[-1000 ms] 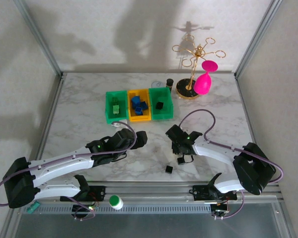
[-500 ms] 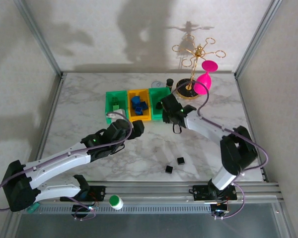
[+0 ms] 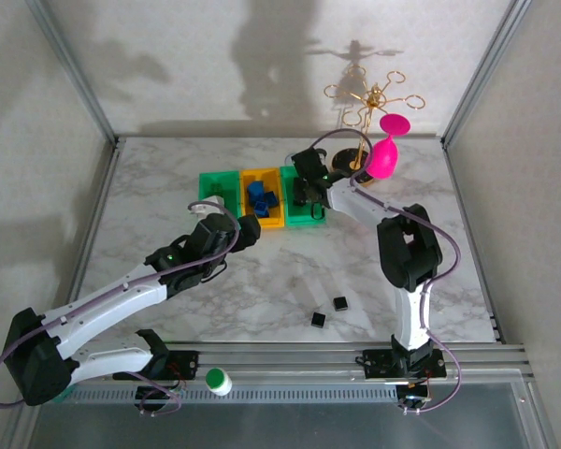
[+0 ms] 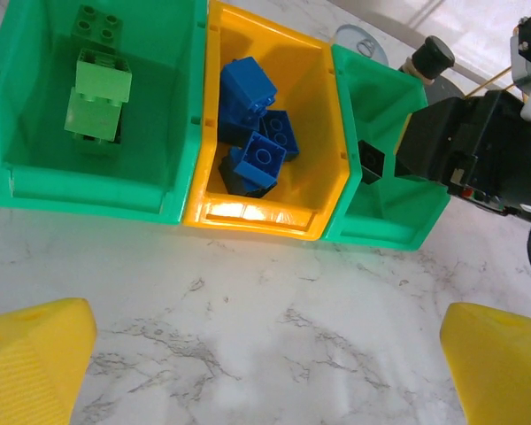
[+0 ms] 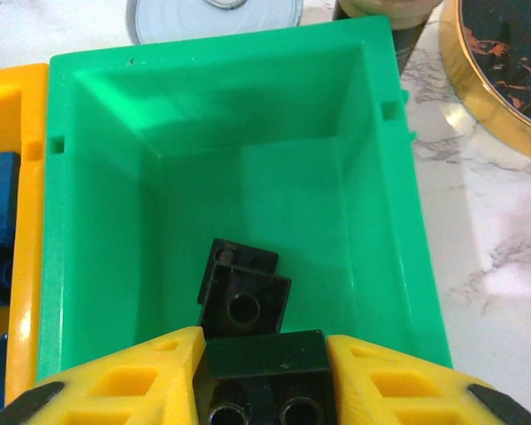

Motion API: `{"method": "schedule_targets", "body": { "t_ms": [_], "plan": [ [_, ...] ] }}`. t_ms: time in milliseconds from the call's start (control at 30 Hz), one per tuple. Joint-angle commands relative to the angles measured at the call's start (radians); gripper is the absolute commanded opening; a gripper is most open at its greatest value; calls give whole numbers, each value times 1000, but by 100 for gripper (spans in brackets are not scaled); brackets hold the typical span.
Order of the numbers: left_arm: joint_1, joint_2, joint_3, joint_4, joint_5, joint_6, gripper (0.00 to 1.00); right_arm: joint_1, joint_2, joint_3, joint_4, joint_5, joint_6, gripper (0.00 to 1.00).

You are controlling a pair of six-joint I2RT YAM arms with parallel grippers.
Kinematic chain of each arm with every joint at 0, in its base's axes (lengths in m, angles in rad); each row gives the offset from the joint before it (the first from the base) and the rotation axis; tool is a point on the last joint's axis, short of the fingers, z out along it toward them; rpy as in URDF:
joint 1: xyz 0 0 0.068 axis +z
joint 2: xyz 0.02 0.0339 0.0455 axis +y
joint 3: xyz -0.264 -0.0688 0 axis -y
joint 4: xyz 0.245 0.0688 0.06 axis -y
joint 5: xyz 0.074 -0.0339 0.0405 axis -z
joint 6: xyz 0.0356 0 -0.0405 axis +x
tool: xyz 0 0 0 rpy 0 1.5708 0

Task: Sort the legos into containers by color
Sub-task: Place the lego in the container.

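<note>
Three containers stand in a row: a left green bin (image 4: 88, 190) with green legos (image 4: 97, 97), a yellow bin (image 4: 257, 214) with blue legos (image 4: 257, 133), and a right green bin (image 5: 248, 115). My right gripper (image 5: 264, 381) hangs over the right green bin (image 3: 304, 221), shut on a black lego (image 5: 265, 359). Another black lego (image 5: 242, 297) lies on that bin's floor just below. My left gripper (image 4: 265, 372) stands open over bare marble just in front of the bins, with nothing between its fingers (image 4: 31, 354). Two black legos (image 3: 339, 303) (image 3: 318, 320) lie on the near table.
A gold stand with a pink glass (image 3: 385, 154) rises behind the bins at the right; its gold-rimmed base (image 5: 504, 71) sits close to the right bin. A dark cylinder (image 4: 432, 57) and a round disc (image 5: 212, 13) sit behind the bins. A green-and-white cap (image 3: 218, 380) rests at the front rail.
My right gripper has carried the black lego from the near table up and back to above the right green bin. My left arm has reached forward towards the bins, still open.
</note>
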Motion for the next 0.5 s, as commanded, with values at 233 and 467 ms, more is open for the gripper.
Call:
{"method": "schedule_targets", "body": {
  "t_ms": [233, 467],
  "plan": [
    [20, -24, 18, -31, 11, 20, 100, -8, 105, 124, -16, -51, -16, 41],
    [22, -35, 18, -36, 13, 23, 100, -7, 89, 131, -25, -30, -22, 50]
  ]
}}
